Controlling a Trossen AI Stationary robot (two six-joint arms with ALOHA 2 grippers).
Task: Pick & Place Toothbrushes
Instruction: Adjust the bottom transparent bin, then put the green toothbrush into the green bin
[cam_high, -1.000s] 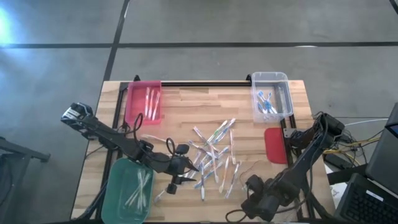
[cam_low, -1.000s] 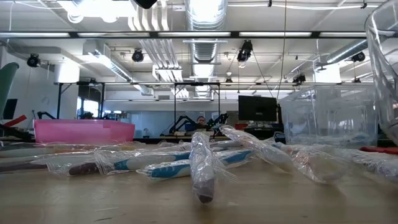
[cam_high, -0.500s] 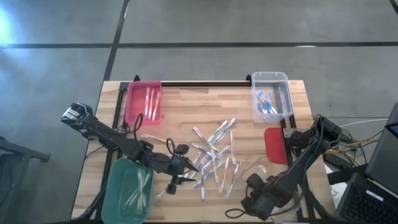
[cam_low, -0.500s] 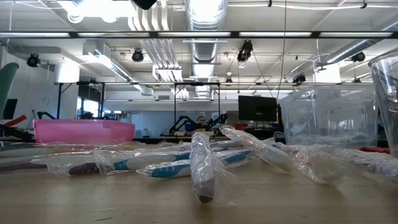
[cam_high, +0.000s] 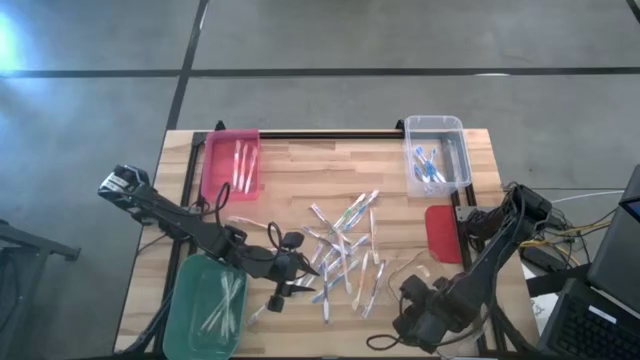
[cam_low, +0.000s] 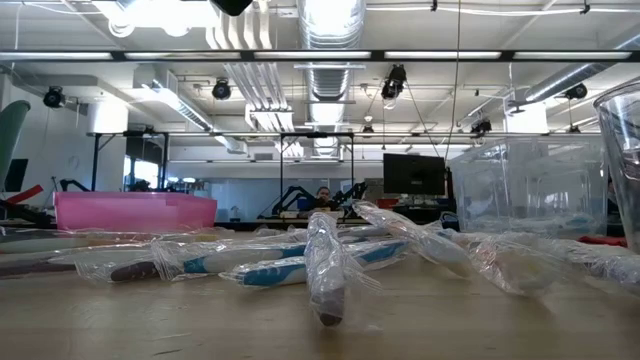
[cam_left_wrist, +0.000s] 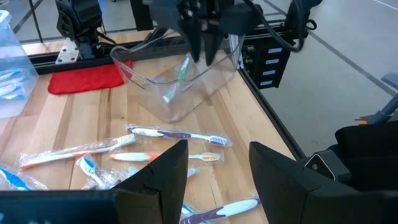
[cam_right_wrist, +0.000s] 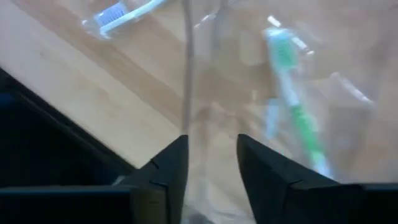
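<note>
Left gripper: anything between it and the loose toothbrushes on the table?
Nothing visible. The left gripper hangs open at the left edge of the toothbrushes, only bare table between. The near clear bin sits beyond them, out of the way.

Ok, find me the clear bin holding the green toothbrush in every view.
High view: clear bin, faint, front right.
Low view: only its rim, far right edge.
Left wrist view: upper middle, below the right gripper.
Right wrist view: middle and right of the picture.
Shared landmark: green toothbrush inside, both wrist views.
</note>
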